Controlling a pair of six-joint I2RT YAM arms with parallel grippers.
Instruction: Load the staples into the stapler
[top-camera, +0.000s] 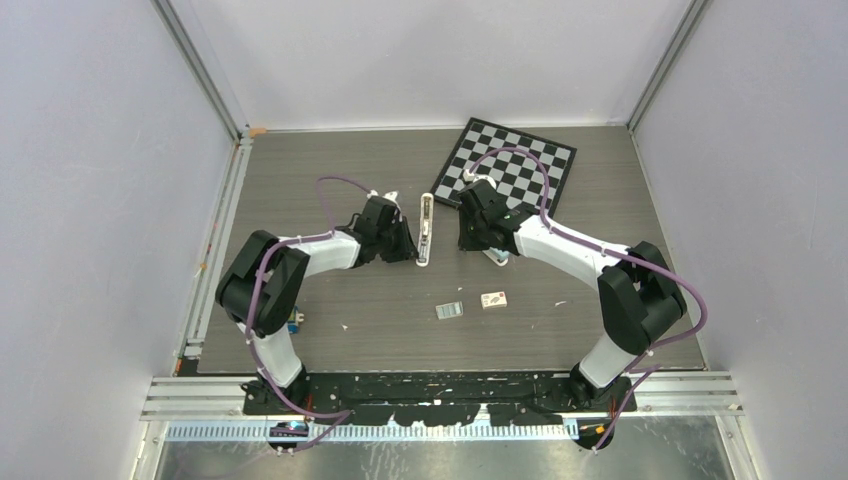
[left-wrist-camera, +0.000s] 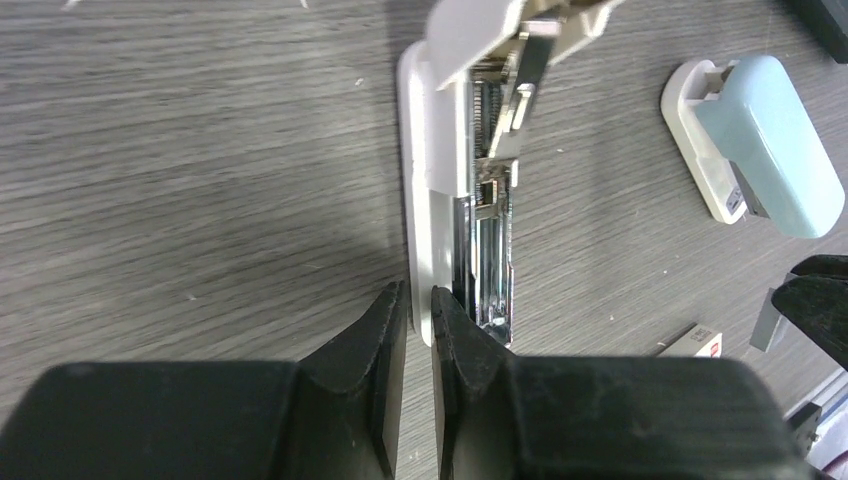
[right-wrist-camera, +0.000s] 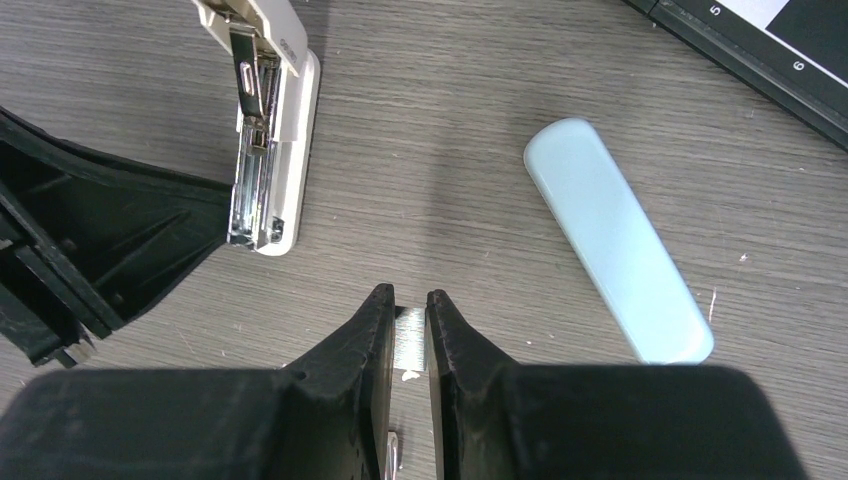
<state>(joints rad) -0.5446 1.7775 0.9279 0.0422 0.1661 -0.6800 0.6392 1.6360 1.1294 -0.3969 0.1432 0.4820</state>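
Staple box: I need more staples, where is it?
Top view: the staple box lies near the centre, just right of a small grey block, nearer the arm bases than the white stapler.

Grey wood-grain table (top-camera: 330, 170), white stapler (top-camera: 425, 229), pale blue stapler (right-wrist-camera: 617, 238), silvery staples (right-wrist-camera: 410, 335), black-and-white chequered board (top-camera: 512, 162)

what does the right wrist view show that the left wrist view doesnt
Only the right wrist view: squares of the checkerboard. Only the left wrist view: the staple box. Both: the white stapler lying open and the light-blue stapler beside it.
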